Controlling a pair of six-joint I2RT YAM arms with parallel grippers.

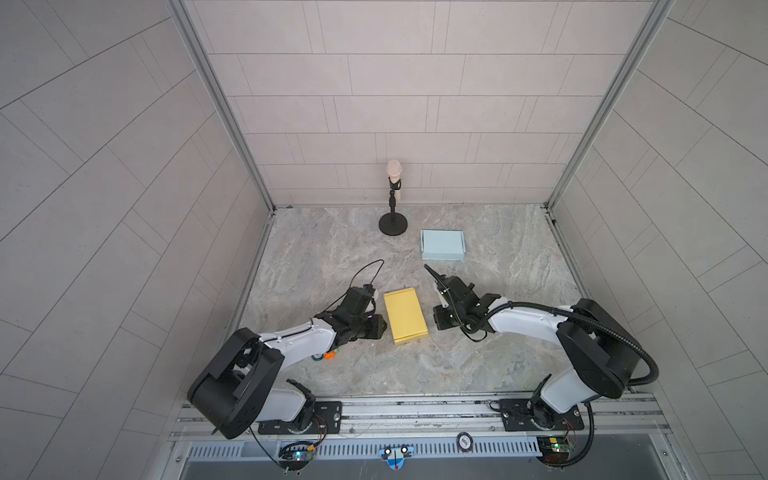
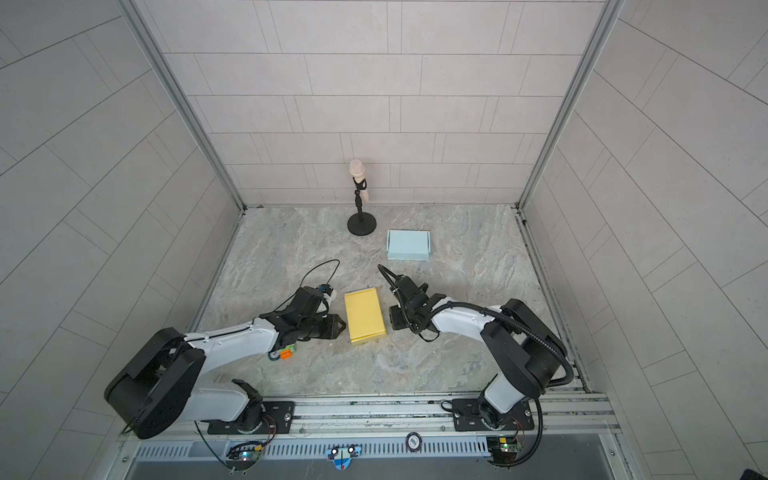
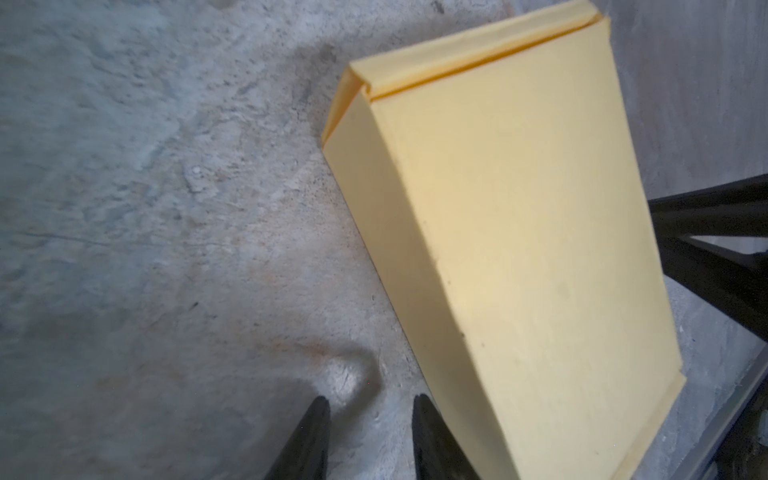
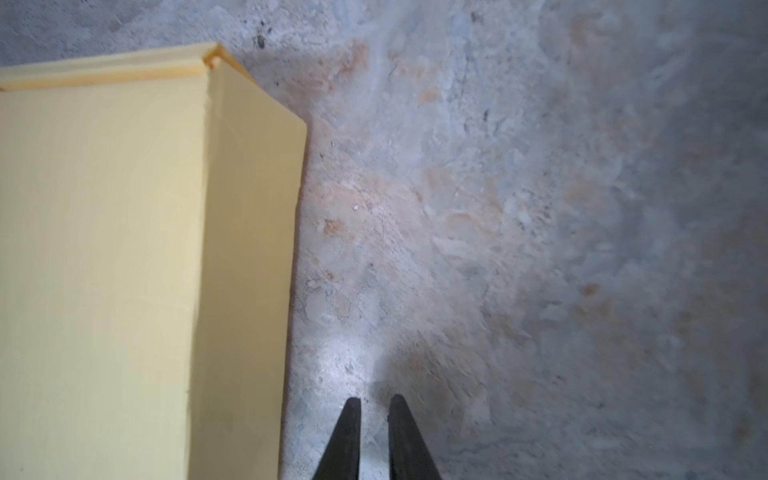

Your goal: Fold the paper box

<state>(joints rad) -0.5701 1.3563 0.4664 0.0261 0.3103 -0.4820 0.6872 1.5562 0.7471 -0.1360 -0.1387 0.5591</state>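
Yellow paper box lies flat on the marble table, lid down, between the two arms, long sides running away from the front rail. Wrist view: a slit runs along one short end where the lid meets a folded strip.

Left arm low on the box's left. Left fingers parted, bare table showing in the gap, gripping nothing. One fingertip sits just beside the box's long side wall; cannot tell whether it touches.

Right arm low on the box's right. Right fingers barely parted, a thin strip of table between them, nothing held. They stand clear of the box's side wall, with table between.

Farther back, right of centre: a pale blue box, folded, well apart from the yellow one.

Just left of it, near the back wall: a microphone upright on a black round-based stand.
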